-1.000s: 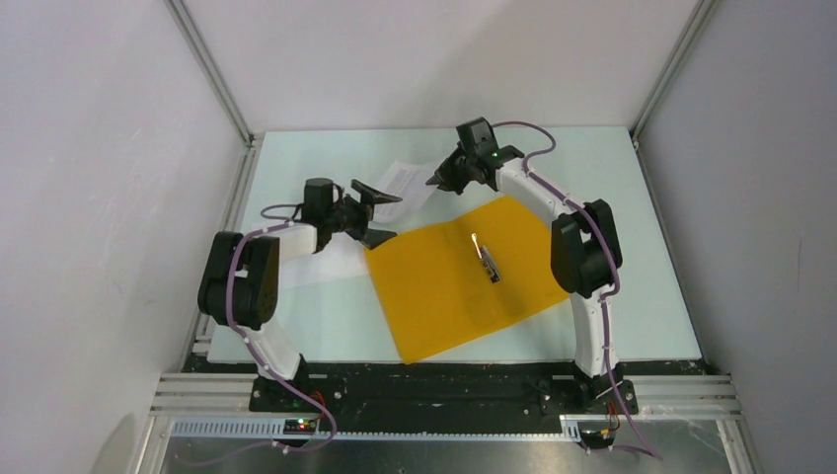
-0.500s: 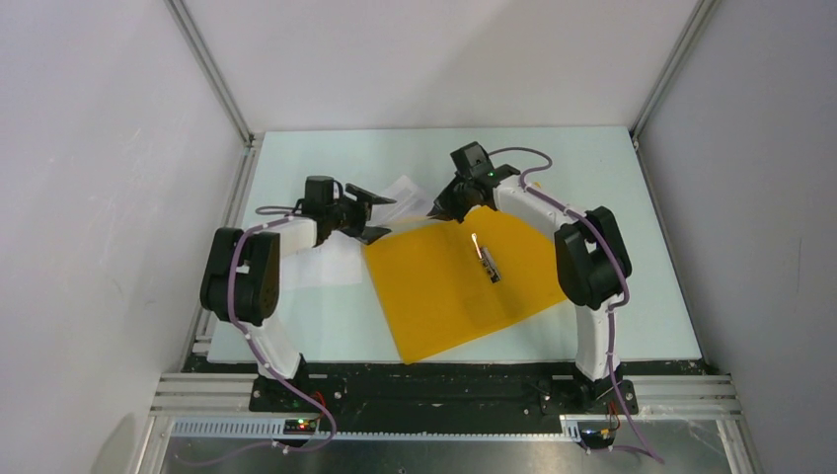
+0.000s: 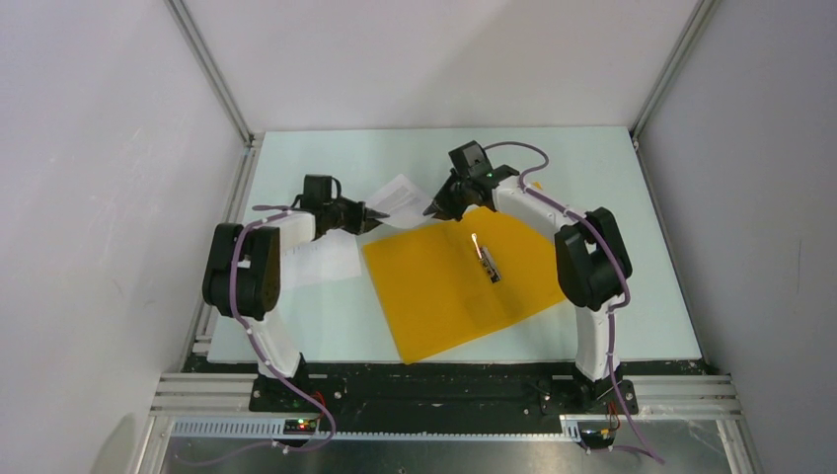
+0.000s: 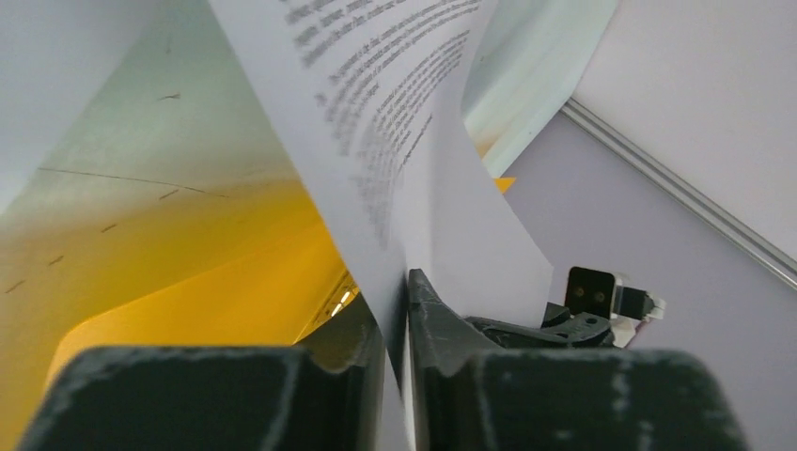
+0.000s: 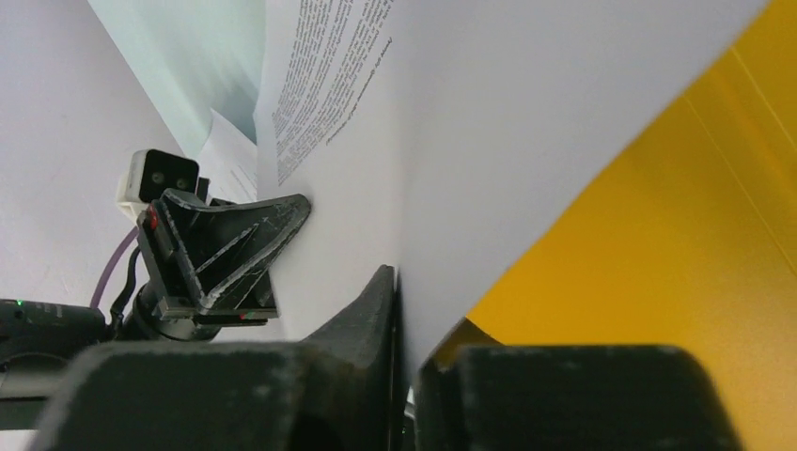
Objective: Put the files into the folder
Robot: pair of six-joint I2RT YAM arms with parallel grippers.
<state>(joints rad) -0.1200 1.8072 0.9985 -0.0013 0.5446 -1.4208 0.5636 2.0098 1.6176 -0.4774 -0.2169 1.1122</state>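
One of the files, a white printed sheet (image 3: pixel 400 195), hangs between both grippers just behind the open orange folder (image 3: pixel 464 281). My left gripper (image 3: pixel 371 215) is shut on the sheet's left edge; in the left wrist view the paper (image 4: pixel 376 122) runs down between the closed fingers of that gripper (image 4: pixel 395 293). My right gripper (image 3: pixel 438 207) pinches the sheet's right edge, and the right wrist view shows the sheet (image 5: pixel 451 141) caught in its jaws (image 5: pixel 411 308) above the folder (image 5: pixel 658 263). The folder's metal clip (image 3: pixel 487 259) lies bare on the inside.
More white sheets (image 3: pixel 321 259) lie flat on the table left of the folder, under the left arm. The pale table (image 3: pixel 632 197) is boxed in by white walls and metal frame rails. Each wrist camera sees the other gripper close by.
The left gripper, wide open a second ago, has closed on the sheet's left edge. The right gripper has shifted down toward the folder with the sheet.
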